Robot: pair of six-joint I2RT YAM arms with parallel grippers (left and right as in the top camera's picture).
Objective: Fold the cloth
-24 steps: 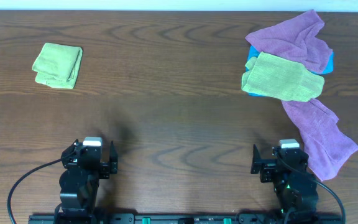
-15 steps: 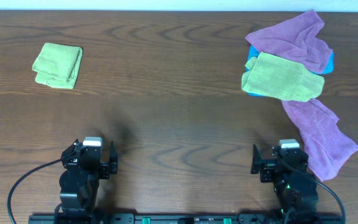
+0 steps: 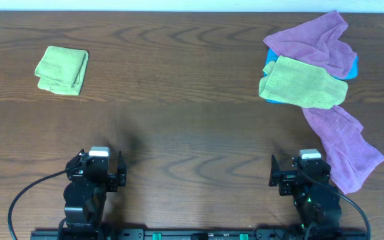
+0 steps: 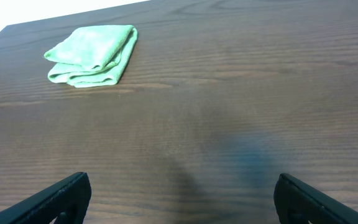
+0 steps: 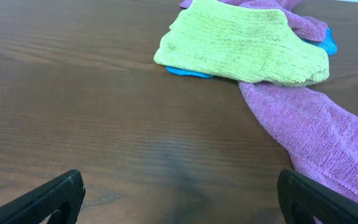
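The purple-mauve cloth [image 3: 347, 145] lies loose and stretched out at the right side of the table, its far end tucked under a yellow-green cloth [image 3: 303, 83]. It also shows in the right wrist view [image 5: 316, 127]. My right gripper [image 3: 301, 175] is open and empty at the near edge, just left of the cloth's near end; its fingertips frame bare wood in the right wrist view [image 5: 179, 194]. My left gripper [image 3: 97, 172] is open and empty at the near left, with bare wood between its fingers in the left wrist view [image 4: 180, 198].
A second, rumpled purple cloth [image 3: 311, 40] lies at the far right over a blue cloth [image 3: 270, 61]. A folded yellow-green cloth [image 3: 62, 69] lies at the far left and shows in the left wrist view [image 4: 93, 53]. The table is dark wood [image 3: 192, 127].
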